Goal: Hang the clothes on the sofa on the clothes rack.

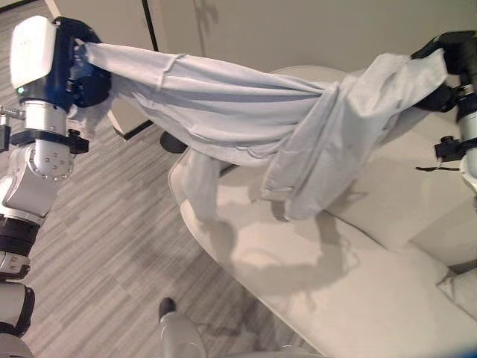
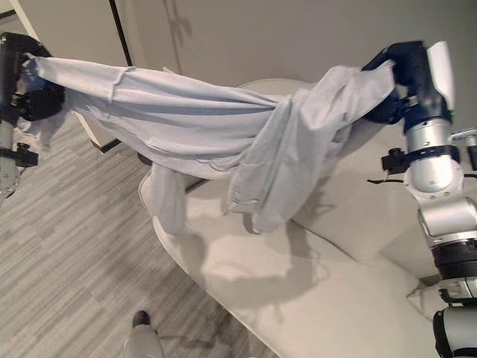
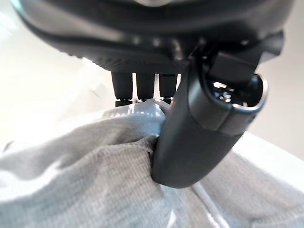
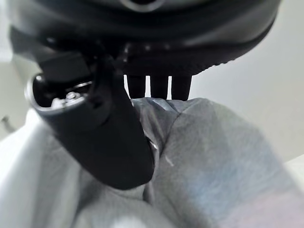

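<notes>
Your left hand, at the upper left of the left eye view, has one end of the grey garment pinched between thumb and curled fingers; its wrist view shows the thumb pressed down into the cloth with the fingers behind it. Your right hand, at the upper right of the right eye view, clamps the other end the same way, thumb bearing on the bunched fabric.

Between the two hands the garment is stretched out in the air, its long axis running across the frame from left to right, roughly level. Its middle is twisted and folds of it droop mostly from right of the centre, hanging clear above the sofa seat, which lies below and beyond.

You hold both ends, and the right arm is nearer the load. I'd judge the next move needs a turn toward the rack, keeping the span taut so the hanging folds don't drag on the cushions
</notes>
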Robot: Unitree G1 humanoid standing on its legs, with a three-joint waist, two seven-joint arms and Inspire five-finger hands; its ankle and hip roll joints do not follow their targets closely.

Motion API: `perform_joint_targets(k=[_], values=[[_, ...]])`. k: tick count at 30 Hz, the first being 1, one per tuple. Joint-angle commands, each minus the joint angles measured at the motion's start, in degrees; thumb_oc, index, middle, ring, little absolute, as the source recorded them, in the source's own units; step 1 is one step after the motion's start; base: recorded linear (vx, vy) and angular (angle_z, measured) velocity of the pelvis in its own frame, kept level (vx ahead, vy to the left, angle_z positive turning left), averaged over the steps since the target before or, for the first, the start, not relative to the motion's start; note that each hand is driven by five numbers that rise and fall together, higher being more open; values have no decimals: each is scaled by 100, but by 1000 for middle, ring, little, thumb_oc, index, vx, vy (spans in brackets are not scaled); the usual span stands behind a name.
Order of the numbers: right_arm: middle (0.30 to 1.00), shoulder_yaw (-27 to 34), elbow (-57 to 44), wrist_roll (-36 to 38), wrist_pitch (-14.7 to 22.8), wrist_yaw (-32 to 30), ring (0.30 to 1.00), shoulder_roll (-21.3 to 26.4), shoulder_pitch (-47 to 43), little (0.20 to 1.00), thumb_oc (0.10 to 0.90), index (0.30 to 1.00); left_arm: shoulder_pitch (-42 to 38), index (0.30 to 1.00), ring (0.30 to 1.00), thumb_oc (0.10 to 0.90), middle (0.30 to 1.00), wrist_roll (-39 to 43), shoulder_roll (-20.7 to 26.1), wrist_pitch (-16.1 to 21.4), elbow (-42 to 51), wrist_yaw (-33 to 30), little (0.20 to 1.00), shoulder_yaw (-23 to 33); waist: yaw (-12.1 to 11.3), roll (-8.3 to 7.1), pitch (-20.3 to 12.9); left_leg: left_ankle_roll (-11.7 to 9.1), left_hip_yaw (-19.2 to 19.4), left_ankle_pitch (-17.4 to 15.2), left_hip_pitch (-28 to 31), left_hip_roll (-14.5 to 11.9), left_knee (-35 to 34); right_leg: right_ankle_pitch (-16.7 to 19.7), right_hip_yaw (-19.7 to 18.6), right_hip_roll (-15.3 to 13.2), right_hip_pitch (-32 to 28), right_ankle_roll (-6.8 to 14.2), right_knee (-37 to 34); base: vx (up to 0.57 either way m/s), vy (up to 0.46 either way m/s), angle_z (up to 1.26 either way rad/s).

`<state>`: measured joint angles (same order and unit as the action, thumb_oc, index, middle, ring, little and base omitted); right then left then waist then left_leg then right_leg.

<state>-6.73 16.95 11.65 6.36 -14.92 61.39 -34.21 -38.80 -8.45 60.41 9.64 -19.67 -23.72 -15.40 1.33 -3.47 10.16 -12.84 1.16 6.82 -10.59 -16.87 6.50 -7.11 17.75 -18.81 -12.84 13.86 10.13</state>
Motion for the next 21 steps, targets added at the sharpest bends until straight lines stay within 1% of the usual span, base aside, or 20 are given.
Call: perform_joint_targets(k=[1,2,3,4,5,6,8,9,10,11,12,13,14,15,16,17,18,19,20,21], values=[[300,252,-356,-160,247,-452,300,653,-1034,300,400,300,-1291,300,300,400,300,392,214,85,139,-441,300,368,-141,-40,-589,31,366,-856,1026,-108,-520,2883,159,-1047,726,114,-1363,141,847,2],[300,280,-386,-190,260,-495,300,631,-1085,300,400,300,-1364,300,300,400,300,333,243,90,149,-461,300,335,-147,-51,-560,155,558,-896,1035,87,-509,3092,275,-1171,876,114,-1368,36,651,-34],[300,303,-377,-181,249,-504,300,610,-1092,300,400,300,-1466,300,300,400,300,325,237,94,101,-424,300,240,-99,-19,-541,263,673,-884,1049,264,-593,2890,169,-1092,936,114,-1290,31,696,-53],[300,258,-385,-170,253,-492,300,605,-1154,300,400,300,-1570,300,300,400,300,326,209,94,76,-392,300,129,-59,-6,-508,384,732,-840,1077,469,-666,2529,-76,-845,1036,23,-1034,7,631,-29],[300,140,-310,-120,282,-502,300,611,-1318,300,400,300,-1694,300,300,400,300,357,163,107,21,-388,300,36,-87,16,-480,453,782,-756,1098,602,-751,2224,-225,-604,1130,-38,-766,9,553,52],[300,-3,-191,-51,313,-495,300,631,-1485,300,400,300,-1788,300,300,400,300,389,121,105,-30,-378,300,-30,-119,64,-475,519,814,-702,1154,695,-905,1796,-217,-298,1153,-135,-582,24,495,62],[300,-220,-49,65,314,-441,300,752,-1719,300,400,300,-1865,300,300,400,300,414,-9,33,-58,-337,300,-88,-79,152,-420,640,763,-621,1250,871,-1140,888,-262,460,1361,-417,-90,22,342,28],[300,-249,-37,68,317,-441,300,755,-1750,300,400,300,-1858,300,300,400,300,413,-9,33,-59,-337,300,-75,-72,160,-427,638,761,-617,1237,869,-1141,879,-262,460,1380,-421,-73,15,219,27],[300,-249,-16,133,316,-391,300,772,-1750,300,400,300,-1787,300,300,400,300,414,-123,-11,-37,-291,300,-27,-36,139,-397,685,719,-635,1259,999,-1150,539,-365,849,1428,-543,-10,50,211,17],[300,-262,62,156,350,-374,300,795,-1793,300,400,300,-1680,300,300,400,300,391,-223,-36,13,-230,300,84,17,88,-349,699,631,-654,1304,1177,-1150,338,-632,1335,1578,-600,6,76,249,6],[300,-328,67,177,335,-360,300,850,-1900,300,400,300,-1632,300,300,400,300,407,-281,-39,34,-226,300,153,44,17,-324,712,614,-648,1317,1299,-1150,350,-790,1539,1601,-679,-168,45,139,26],[300,-385,142,115,318,-381,300,941,-1927,300,400,300,-1539,300,300,400,300,353,-272,-56,28,-193,300,192,28,-39,-319,746,643,-669,1291,1390,-1150,375,-821,1601,1526,-801,-405,35,68,56],[300,-462,239,102,279,-376,300,1008,-2162,300,400,300,-1515,300,300,400,300,342,-287,-66,2,-212,300,233,-6,-111,-351,777,568,-714,1285,1486,-1150,418,-843,1608,1379,-853,-699,43,29,45],[300,-527,226,116,286,-317,300,859,-2182,300,400,300,-1443,300,300,400,300,358,-352,-45,38,-216,300,386,-20,-145,-362,780,540,-774,1312,1543,-1150,511,-857,1616,1289,-818,-873,58,16,19],[300,-540,217,112,281,-316,300,848,-2185,300,400,300,-1395,300,300,400,300,353,-346,-48,62,-211,300,423,-11,-143,-364,784,546,-779,1325,1547,-1150,537,-861,1615,1252,-812,-928,107,5,2],[300,-626,187,146,328,-321,300,764,-2286,300,400,300,-1297,300,300,400,300,385,-383,-2,120,-184,300,470,-65,-200,-384,806,577,-836,1375,1575,-1121,592,-861,1595,1117,-776,-1128,76,11,-12],[300,-681,206,149,332,-325,300,759,-2339,300,400,300,-1269,300,300,400,300,385,-380,-2,128,-182,300,501,-66,-192,-364,808,592,-843,1406,1579,-1123,614,-874,1595,1069,-772,-1177,87,1,-10],[300,-729,268,173,324,-331,300,741,-2398,300,400,300,-1268,300,300,400,300,385,-378,-14,120,-164,300,504,-107,-232,-315,816,598,-945,1332,1585,-754,619,-851,1567,979,-788,-1248,39,19,-21],[300,-610,227,188,299,-306,300,717,-2282,300,400,300,-1103,300,300,400,300,408,-454,-15,194,-113,300,633,-126,-271,-212,780,590,-1098,1090,1605,-99,628,-841,1503,829,-800,-1366,36,17,-20],[300,-596,219,186,297,-306,300,716,-2266,300,400,300,-1097,300,300,400,300,407,-454,-17,201,-112,300,635,-122,-271,-213,780,584,-1119,1072,1601,-61,632,-834,1506,823,-799,-1375,42,69,-19]])
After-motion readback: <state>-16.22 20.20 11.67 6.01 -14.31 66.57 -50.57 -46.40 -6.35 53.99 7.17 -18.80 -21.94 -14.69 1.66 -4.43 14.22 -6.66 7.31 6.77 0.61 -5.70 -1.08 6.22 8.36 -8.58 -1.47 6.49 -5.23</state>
